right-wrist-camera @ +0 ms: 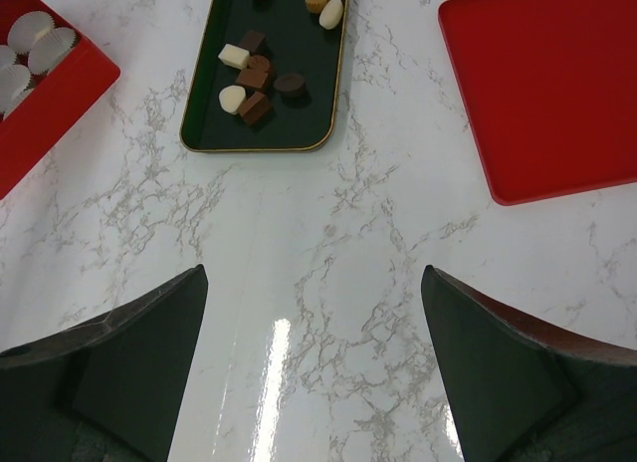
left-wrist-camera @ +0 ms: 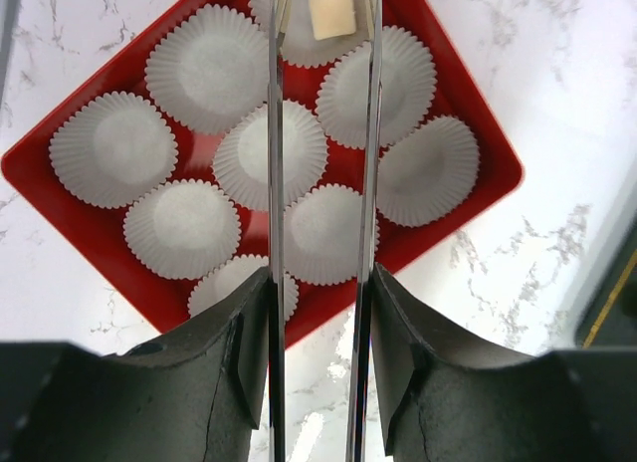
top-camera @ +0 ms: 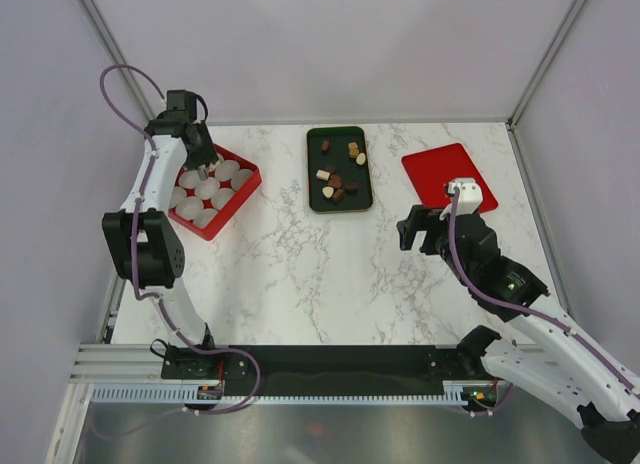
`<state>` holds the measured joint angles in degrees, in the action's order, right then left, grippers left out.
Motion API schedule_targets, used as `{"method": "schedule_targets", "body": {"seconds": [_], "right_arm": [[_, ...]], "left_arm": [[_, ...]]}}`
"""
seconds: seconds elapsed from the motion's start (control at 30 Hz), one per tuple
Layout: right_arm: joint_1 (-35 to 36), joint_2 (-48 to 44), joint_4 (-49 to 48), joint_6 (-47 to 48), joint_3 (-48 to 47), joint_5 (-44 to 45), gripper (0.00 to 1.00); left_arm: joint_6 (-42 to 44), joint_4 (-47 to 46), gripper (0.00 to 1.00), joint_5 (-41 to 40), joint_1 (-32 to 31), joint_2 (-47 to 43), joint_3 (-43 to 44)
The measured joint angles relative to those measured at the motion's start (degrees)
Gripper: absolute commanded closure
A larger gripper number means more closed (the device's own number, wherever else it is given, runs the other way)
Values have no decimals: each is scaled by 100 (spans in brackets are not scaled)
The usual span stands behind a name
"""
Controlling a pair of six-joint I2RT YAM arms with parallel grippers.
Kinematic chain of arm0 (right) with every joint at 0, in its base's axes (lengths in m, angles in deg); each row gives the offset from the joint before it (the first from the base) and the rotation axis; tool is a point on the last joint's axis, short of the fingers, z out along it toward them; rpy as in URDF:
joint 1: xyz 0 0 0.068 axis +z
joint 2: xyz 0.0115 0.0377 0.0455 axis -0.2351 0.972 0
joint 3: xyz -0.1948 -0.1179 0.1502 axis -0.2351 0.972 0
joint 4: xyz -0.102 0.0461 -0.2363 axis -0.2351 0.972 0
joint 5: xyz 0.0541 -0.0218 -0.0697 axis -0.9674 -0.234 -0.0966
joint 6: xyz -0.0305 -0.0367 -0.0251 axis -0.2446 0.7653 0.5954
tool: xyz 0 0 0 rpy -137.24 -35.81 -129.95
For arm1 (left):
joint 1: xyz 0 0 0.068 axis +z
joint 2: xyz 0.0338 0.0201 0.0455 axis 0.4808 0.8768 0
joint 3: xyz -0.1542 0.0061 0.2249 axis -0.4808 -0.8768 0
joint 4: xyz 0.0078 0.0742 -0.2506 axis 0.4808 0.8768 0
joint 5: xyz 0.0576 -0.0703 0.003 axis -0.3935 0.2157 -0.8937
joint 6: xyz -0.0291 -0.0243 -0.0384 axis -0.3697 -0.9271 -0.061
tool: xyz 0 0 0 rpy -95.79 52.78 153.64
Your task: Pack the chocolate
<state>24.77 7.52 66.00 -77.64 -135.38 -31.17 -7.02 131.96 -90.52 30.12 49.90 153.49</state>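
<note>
Brown, tan and cream chocolate (right-wrist-camera: 253,78)

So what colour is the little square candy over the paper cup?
Cream-white. The candy between the tongs shows best in the left wrist view.

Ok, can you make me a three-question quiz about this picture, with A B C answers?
1. Where is the white square chocolate? A on the dark tray; B on the bare table; C in a paper cup.
2. How many paper cups does the red box hold? A six; B nine; C twelve.
3. The right gripper is: A open, empty; B shut on a chocolate; C holding tongs.
Answers: C, it lies in the box's far cup; B, three rows of three; A, jaws wide apart, nothing between.
</note>
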Motion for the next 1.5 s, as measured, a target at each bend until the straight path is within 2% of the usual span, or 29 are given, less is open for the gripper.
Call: {"method": "schedule_targets", "body": {"seconds": [0.2,0.33,0.47,0.67,0.8,1.13,1.5], "right_arm": [[0,-70,101,-70,-39,-37,3],[0,-101,186,-144,-63,-42,3],[0,-111,254,-214,-66,-63,3],[0,-144,323,-304,-66,-81,3],[0,-175,341,-328,-66,-83,3],[0,-173,343,-315,-122,-76,4],[0,-55,295,-275,-103,-83,4]], "left_arm": [[46,-4,51,66,-527,-979,-181],[76,-13,51,125,-1552,-1556,-448],[70,-11,51,306,-2529,-1644,-675],[59,0,50,413,-3305,-1362,-748],[76,-17,50,313,-3410,-780,-398],[328,-133,49,-179,-3329,1130,1515],[404,-177,48,-256,-3058,2002,2061]]}}
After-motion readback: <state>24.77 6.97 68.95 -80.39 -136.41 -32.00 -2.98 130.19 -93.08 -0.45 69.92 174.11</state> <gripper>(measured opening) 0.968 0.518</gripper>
